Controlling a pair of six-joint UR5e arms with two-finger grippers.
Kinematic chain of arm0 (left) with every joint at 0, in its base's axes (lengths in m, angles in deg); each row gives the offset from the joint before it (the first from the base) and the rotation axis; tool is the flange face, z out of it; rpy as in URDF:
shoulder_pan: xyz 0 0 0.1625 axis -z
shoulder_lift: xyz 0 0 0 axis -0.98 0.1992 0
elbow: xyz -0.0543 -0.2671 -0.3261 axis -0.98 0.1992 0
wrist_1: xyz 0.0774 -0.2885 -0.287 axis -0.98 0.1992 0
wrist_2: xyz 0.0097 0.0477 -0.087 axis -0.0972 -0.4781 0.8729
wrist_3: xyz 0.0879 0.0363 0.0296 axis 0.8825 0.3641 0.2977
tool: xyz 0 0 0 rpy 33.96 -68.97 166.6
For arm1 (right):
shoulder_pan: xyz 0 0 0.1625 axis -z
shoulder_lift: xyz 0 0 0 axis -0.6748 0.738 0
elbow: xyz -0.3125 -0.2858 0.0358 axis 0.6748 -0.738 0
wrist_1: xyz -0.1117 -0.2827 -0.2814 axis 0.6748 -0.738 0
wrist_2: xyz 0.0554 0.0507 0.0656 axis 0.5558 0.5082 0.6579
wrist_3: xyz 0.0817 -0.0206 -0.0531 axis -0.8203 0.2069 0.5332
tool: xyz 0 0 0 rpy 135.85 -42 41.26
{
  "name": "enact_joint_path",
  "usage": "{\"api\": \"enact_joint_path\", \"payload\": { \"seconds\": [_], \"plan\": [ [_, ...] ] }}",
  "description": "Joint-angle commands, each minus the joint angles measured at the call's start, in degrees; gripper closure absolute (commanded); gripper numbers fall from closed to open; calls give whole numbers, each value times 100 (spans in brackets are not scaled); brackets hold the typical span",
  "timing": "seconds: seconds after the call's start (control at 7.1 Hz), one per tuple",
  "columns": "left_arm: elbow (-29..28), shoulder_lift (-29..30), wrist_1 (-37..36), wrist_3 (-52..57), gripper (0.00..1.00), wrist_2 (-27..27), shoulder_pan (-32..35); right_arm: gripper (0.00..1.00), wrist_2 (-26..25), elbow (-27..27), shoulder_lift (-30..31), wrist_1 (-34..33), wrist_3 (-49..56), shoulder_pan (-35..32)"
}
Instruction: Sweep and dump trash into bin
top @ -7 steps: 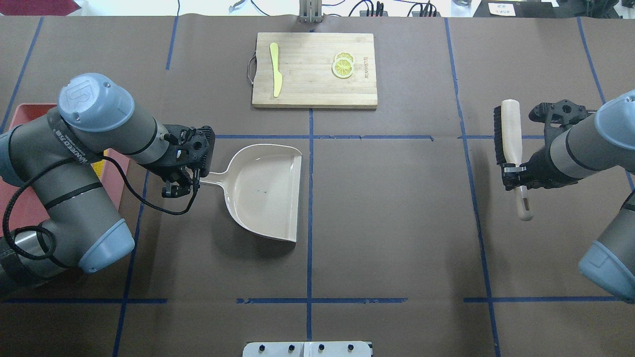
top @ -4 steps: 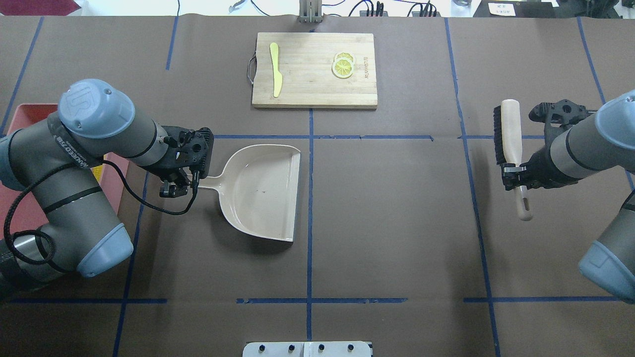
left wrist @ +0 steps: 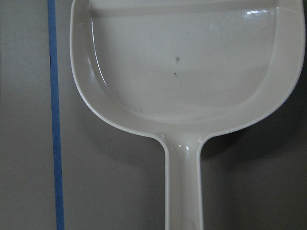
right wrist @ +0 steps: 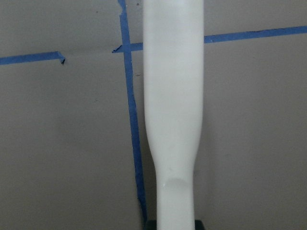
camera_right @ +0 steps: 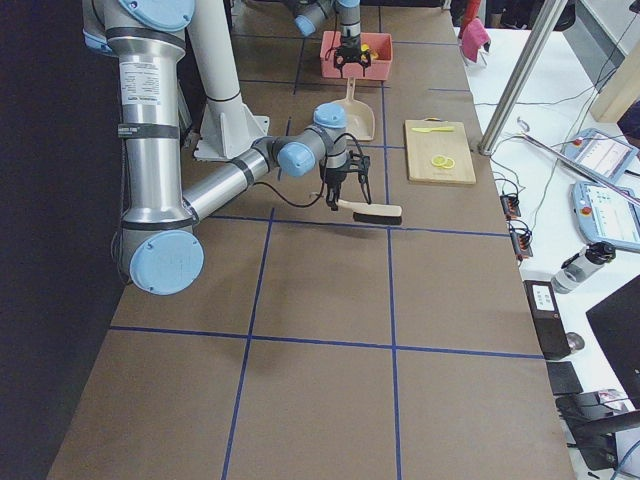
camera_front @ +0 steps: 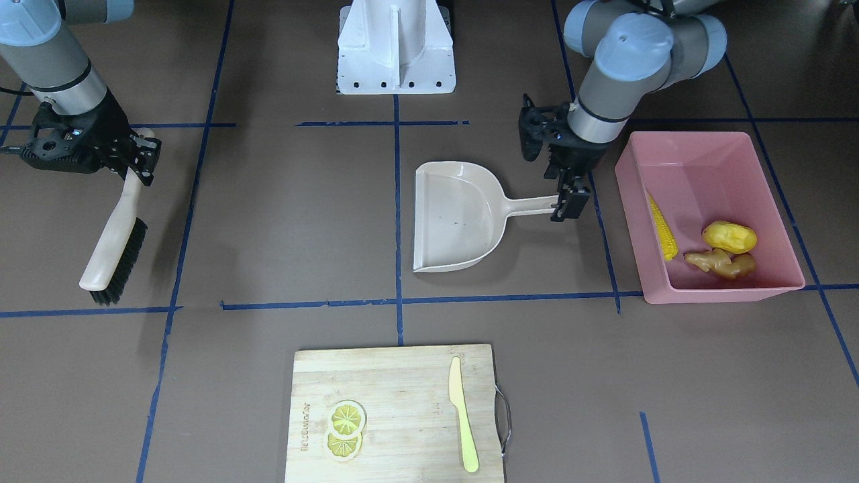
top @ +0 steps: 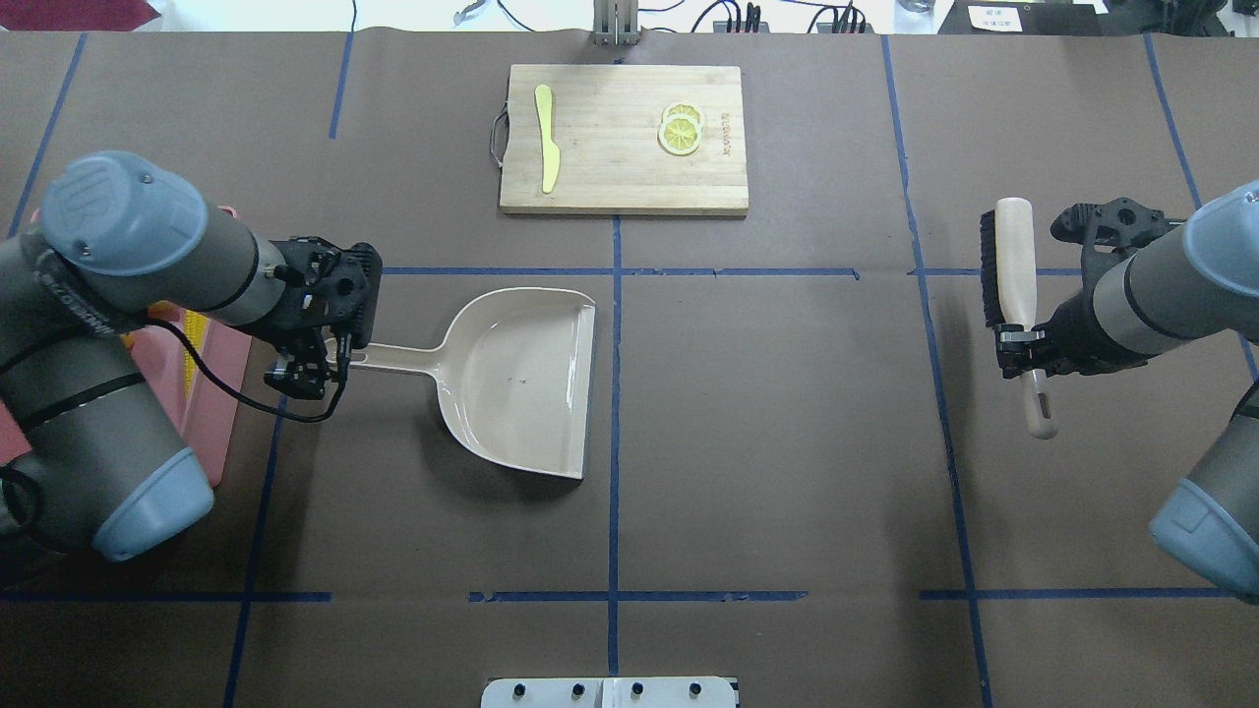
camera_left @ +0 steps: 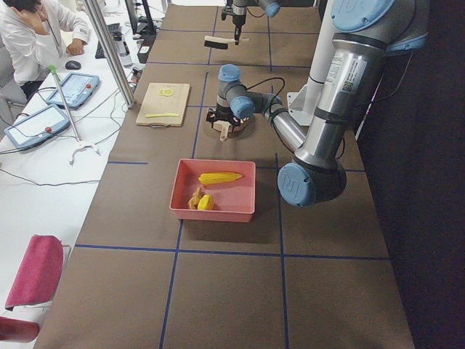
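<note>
The pink bin [camera_front: 698,174] holds the corn cob [camera_front: 661,228], the potato-like piece [camera_front: 729,236] and the ginger root [camera_front: 719,263]. In the overhead view my left arm hides most of the bin [top: 211,403]. The beige dustpan [top: 521,374] lies flat and empty on the table; the left wrist view shows it empty too [left wrist: 182,72]. My left gripper [top: 310,372] is open at the tip of the dustpan's handle, between pan and bin. My right gripper [top: 1023,349] is shut on the handle of a brush [top: 1013,265] and holds it at the table's right side.
A wooden cutting board [top: 620,177] lies at the far middle with a yellow-green knife [top: 546,138] and lemon slices [top: 681,130] on it. The robot base [camera_front: 396,47] stands at the near edge. Blue tape lines cross the brown table cover.
My left gripper has let go of the dustpan's handle and drawn back toward the bin. The dustpan settled flat and stays put. The right arm and brush have not moved.
</note>
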Motion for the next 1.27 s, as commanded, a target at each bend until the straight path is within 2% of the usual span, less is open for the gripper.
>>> {"api": "enact_joint_path", "payload": {
  "seconds": [0.0, 0.14, 0.28, 0.42, 0.7, 0.99, 1.13],
  "plan": [
    [665, -1148, 14, 239, 0, 66, 675, 99, 201, 9, 231, 96, 71, -18],
    [737, -1607, 32, 1215, 0, 41, 940, 99, 315, -17, 598, 662, 71, -18],
    [668, -1637, 6, 1434, 0, 110, 1508, 99, 369, -26, 1028, 1190, 71, -18],
    [389, -1672, 14, 1462, 0, 259, 1984, 99, 360, -26, 1302, 1439, 80, -26],
    [-611, -1446, -21, 1707, 0, 899, 2951, 99, 343, -183, 1856, 1966, 430, -35],
    [-1018, -1445, -38, 1569, 0, 990, 3672, 99, 421, -622, 2270, 2887, 519, -140],
    [-1368, -1131, -561, 681, 0, 1007, 3763, 99, 700, -772, 2411, 3048, 528, -263]
  ]
}}
